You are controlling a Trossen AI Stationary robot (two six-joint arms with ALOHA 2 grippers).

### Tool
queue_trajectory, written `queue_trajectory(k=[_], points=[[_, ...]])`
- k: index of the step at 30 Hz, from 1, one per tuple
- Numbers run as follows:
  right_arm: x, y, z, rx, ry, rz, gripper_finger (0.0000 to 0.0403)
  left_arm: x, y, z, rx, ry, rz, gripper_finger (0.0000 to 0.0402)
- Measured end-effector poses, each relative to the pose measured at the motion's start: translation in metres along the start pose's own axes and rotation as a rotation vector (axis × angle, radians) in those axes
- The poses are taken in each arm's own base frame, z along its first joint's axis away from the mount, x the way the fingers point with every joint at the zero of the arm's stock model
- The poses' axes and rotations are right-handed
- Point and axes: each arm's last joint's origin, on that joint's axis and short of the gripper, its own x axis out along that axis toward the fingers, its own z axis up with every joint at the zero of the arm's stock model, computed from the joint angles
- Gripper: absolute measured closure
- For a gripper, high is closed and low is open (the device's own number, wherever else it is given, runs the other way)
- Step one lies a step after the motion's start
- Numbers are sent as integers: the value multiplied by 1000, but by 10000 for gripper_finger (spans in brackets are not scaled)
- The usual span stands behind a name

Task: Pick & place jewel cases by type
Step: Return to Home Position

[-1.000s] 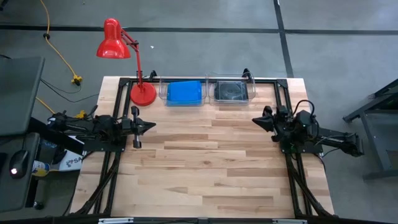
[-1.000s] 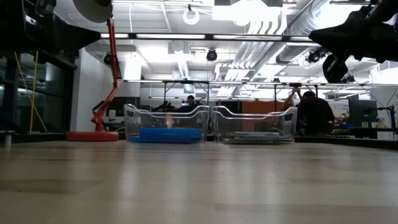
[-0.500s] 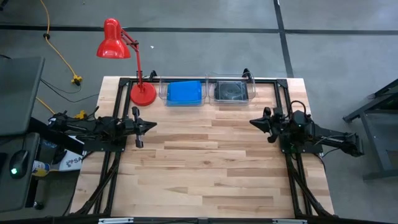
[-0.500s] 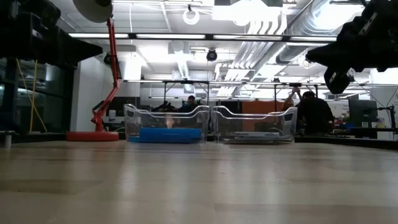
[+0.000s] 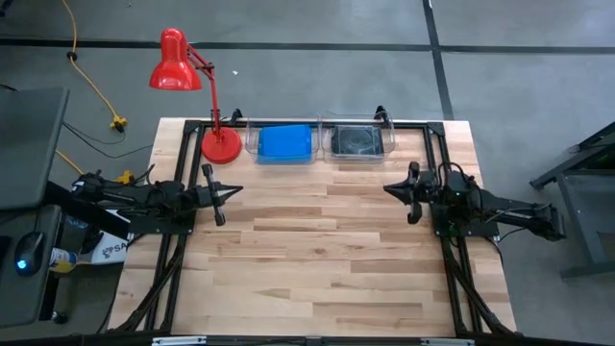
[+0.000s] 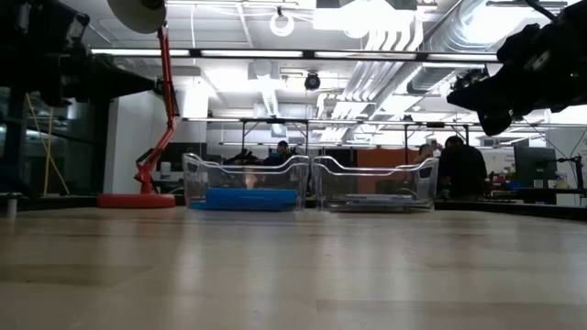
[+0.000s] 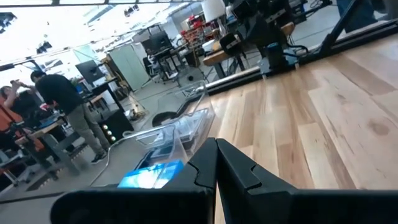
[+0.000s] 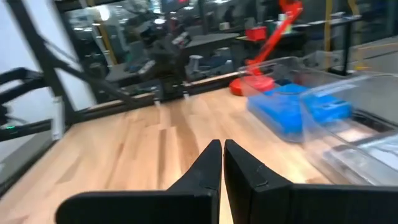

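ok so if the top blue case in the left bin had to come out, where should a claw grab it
Probably from straight above. The blue case lies flat inside the left bin, walled on every side, so only its top face and thin edges are reachable. Pinch across two opposite edges, where the bin leaves a little gap beside it.

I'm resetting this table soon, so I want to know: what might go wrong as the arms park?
The left pincer hangs near the red lamp; a swing backward might topple it. The clear bins of jewel cases stand at the table's back edge, where a bump might push them off. The right pincer waits opposite.
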Motion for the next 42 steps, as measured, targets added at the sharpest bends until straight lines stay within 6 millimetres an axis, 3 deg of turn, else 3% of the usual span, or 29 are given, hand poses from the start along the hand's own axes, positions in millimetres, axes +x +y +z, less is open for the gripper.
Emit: queue_trajectory(k=[5, 42], points=[[0, -2, -1, 1, 3, -61, 402, 1, -1, -1, 15, 14, -7, 401], [0, -2, -1, 61, -5, -59, 402, 1, -1, -1, 16, 16, -7, 401]])
